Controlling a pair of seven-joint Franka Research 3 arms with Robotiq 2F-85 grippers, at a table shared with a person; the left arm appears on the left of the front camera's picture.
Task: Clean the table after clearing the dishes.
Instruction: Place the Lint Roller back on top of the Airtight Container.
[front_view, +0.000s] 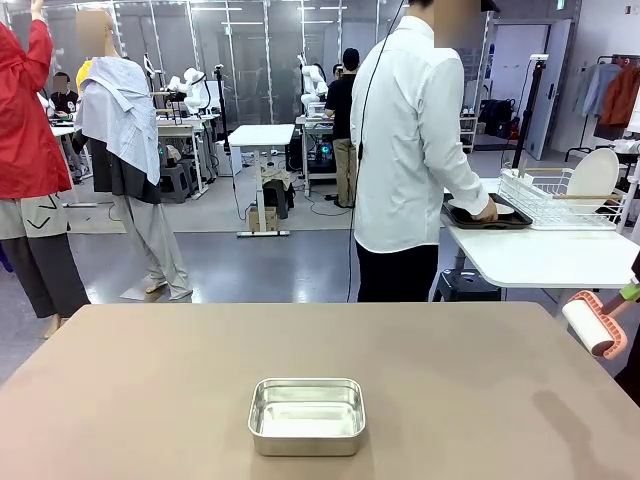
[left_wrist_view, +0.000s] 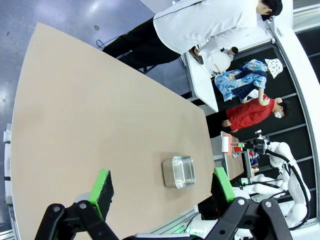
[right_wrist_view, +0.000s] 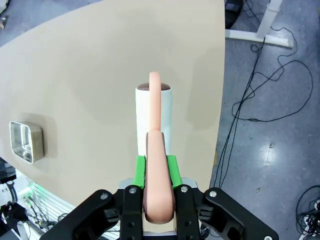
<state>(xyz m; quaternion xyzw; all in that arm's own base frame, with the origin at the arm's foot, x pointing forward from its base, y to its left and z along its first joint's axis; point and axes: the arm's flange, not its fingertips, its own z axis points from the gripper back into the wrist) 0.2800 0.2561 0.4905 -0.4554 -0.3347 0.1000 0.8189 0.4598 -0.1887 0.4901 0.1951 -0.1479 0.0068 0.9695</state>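
Pink handle of the lint roller (right_wrist_view: 155, 150) is sitting clamped between my right gripper (right_wrist_view: 156, 172) pads, white roll hanging above the table (front_view: 150, 380) near its right edge. My left gripper (left_wrist_view: 162, 187) is hovering spread wide, holding nothing. A person is setting the dishes (front_view: 497, 212) on the white side table (front_view: 550, 255). Risk: the steel pan (front_view: 306, 415) is sitting mid-table; rolling into it could shove it off.

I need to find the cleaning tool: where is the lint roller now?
The lint roller is at the right edge of the front view, held above the table's right side by the right tool, far from the steel pan.
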